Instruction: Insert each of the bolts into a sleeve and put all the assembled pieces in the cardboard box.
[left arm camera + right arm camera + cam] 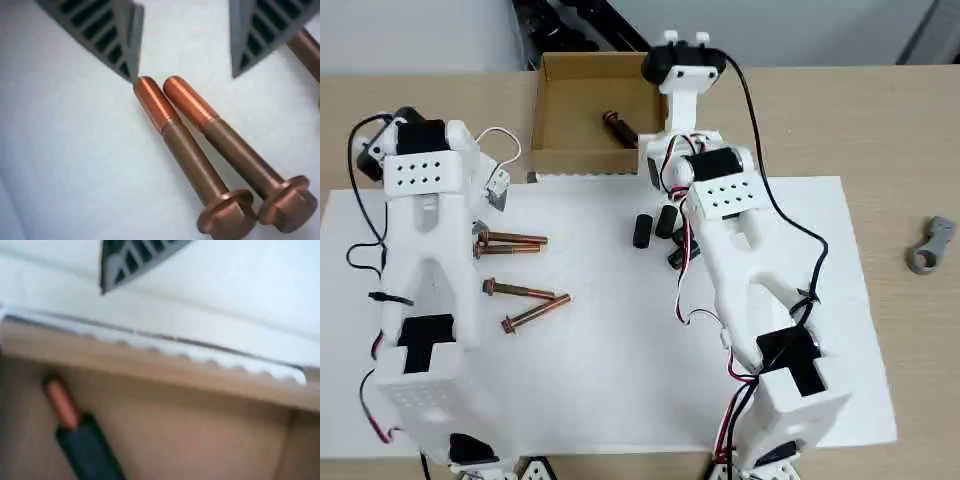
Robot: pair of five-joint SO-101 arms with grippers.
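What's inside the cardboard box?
One bolt pushed into a black sleeve lies in the cardboard box. The right arm covers the box's right side, so anything there is hidden.

A white sheet (610,380) lies on a light wooden table (890,130), with pale grey surroundings (410,30) beyond it

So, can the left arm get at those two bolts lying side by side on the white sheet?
Probably yes. The left gripper hangs open over the threaded ends of the two bolts, nothing between. They lie close together, so grabbing one alone may be awkward.
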